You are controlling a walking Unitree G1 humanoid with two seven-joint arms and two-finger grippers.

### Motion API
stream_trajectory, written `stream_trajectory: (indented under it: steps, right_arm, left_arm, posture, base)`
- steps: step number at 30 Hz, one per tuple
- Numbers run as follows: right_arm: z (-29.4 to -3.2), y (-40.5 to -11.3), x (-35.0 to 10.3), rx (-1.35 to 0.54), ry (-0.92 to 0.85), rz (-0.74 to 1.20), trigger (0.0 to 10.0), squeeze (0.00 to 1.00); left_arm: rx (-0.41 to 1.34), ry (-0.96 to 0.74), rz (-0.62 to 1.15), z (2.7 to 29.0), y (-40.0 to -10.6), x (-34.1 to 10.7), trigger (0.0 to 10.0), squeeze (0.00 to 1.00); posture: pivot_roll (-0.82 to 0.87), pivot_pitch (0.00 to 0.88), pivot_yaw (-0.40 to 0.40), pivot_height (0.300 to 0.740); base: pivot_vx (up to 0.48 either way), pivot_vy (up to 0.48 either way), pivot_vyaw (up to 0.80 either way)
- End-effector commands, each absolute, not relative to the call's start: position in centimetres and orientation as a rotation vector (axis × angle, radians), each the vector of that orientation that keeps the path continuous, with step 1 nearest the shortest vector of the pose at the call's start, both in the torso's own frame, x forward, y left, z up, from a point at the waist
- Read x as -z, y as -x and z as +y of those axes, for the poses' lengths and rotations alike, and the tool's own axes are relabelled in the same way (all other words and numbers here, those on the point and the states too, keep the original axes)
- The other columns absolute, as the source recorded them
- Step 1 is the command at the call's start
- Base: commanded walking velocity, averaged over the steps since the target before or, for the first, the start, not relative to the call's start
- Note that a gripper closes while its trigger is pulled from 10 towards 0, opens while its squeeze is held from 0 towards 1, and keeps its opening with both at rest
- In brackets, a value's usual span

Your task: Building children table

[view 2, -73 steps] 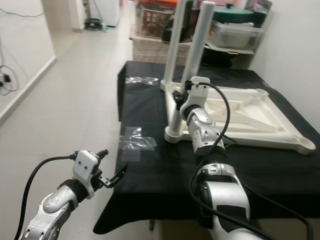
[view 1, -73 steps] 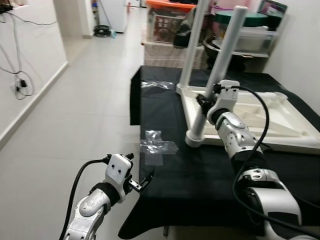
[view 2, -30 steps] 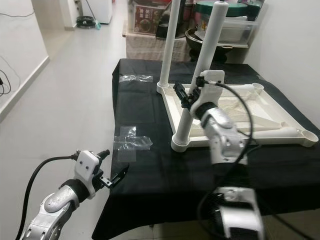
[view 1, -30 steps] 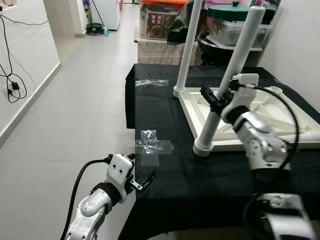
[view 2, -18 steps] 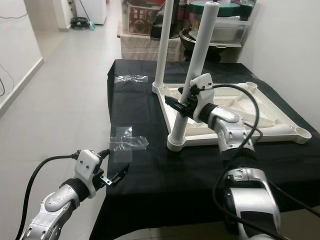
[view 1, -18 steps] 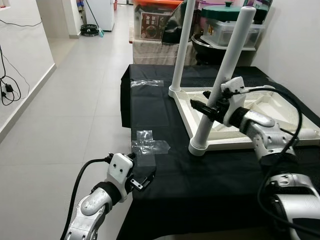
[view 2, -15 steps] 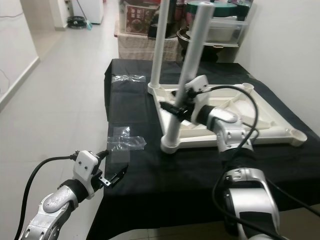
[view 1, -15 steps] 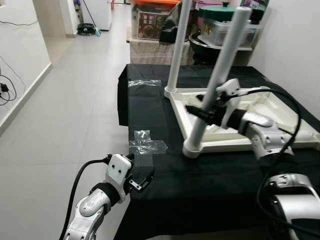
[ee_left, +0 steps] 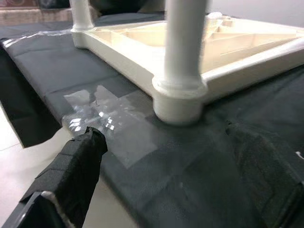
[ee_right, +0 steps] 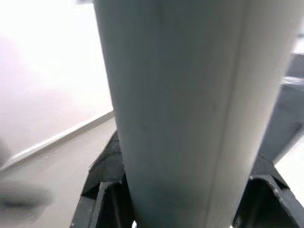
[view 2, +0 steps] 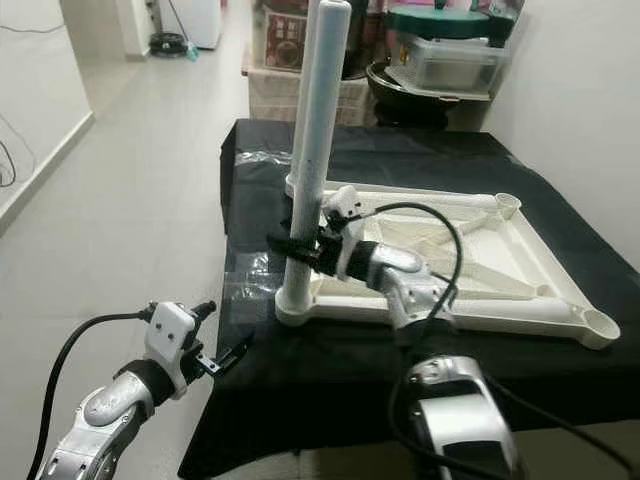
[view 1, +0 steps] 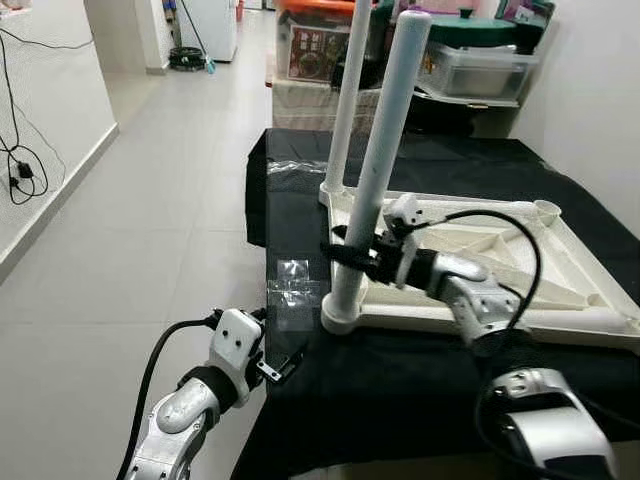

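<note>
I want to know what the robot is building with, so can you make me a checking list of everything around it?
Surface: black cloth-covered table, tabletop and plastic on it.
Job's things: white plastic tabletop lying upside down; near white tube leg upright in its corner socket; second white leg upright at the far corner.
Clutter: clear plastic wrap pieces beside the near leg, more by the far edge.
Grippers: right gripper closed around the near leg low down; left gripper open, off the table's near corner, holding nothing.
Cables: black cable along the left arm; wall wires.
Surroundings: tiled hallway floor, storage boxes behind.
</note>
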State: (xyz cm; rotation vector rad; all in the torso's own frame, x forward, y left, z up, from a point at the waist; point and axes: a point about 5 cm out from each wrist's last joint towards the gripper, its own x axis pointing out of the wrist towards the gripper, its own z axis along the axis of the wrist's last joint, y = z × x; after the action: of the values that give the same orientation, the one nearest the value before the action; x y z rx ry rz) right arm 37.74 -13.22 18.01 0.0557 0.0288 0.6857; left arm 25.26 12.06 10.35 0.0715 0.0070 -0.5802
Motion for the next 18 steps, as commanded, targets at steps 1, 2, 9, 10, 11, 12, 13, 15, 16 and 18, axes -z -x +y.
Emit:
stream_trajectory:
  steps: [1,2,9,10,11,12,13,15,16,18]
  right_arm:
    - [-17.3,-37.9,-15.1,-0.176,-0.128,0.181,0.0,0.0]
    - [-17.3,-37.9,-15.1,-0.176,-0.128,0.181,0.0,0.0]
    - [-20.8,-31.4,-10.5,0.496,-0.103,0.406,7.1,0.0]
    - [-20.8,-31.4,-10.5,0.496,-0.103,0.406,7.1,0.0]
    - [-20.4,-31.1,-11.2,0.483,-0.095,0.376,10.0,0.0]
    - [-19.9,-31.4,-12.1,0.444,-0.094,0.33,10.0,0.0]
    - [-19.9,-31.4,-12.1,0.444,-0.094,0.33,10.0,0.0]
    - [-19.1,-33.0,-14.8,0.346,-0.153,0.165,10.0,1.0]
    - [-19.1,-33.0,-14.8,0.346,-0.153,0.165,10.0,1.0]
    - [-18.8,-33.8,-16.0,0.303,-0.184,0.106,10.0,1.0]
  left_arm:
    - [0.591,-0.058,0.012,11.9,-25.0,-10.3,10.0,0.0]
    - [0.591,-0.058,0.012,11.9,-25.0,-10.3,10.0,0.0]
    - [0.599,-0.053,0.012,11.7,-25.1,-10.3,10.0,0.0]
    - [0.599,-0.053,0.012,11.7,-25.1,-10.3,10.0,0.0]
    - [0.604,-0.054,0.012,11.6,-25.1,-10.3,10.0,0.0]
    - [0.606,-0.055,0.013,11.6,-25.1,-10.2,10.0,0.0]
    - [0.606,-0.055,0.013,11.6,-25.1,-10.2,10.0,0.0]
    - [0.606,-0.054,0.01,11.6,-25.2,-10.3,10.0,0.0]
    - [0.606,-0.054,0.01,11.6,-25.2,-10.3,10.0,0.0]
    - [0.605,-0.054,0.008,11.6,-25.3,-10.3,10.0,0.0]
  posture:
    - [0.07,0.0,-0.11,0.74]
    - [0.07,0.0,-0.11,0.74]
    - [0.06,0.0,-0.096,0.74]
    - [0.06,0.0,-0.096,0.74]
    - [0.05,0.0,-0.096,0.74]
    - [0.05,0.0,-0.095,0.74]
    - [0.05,0.0,-0.095,0.74]
    - [0.05,0.0,-0.098,0.74]
    - [0.05,0.0,-0.098,0.74]
    - [0.06,0.0,-0.101,0.74]
  base:
    - [0.0,0.0,0.0]
    - [0.0,0.0,0.0]
    - [0.0,0.0,0.0]
    - [0.0,0.0,0.0]
    - [0.0,0.0,0.0]
    - [0.0,0.0,0.0]
    - [0.0,0.0,0.0]
    - [0.0,0.0,0.0]
    - [0.0,0.0,0.0]
    - [0.0,0.0,0.0]
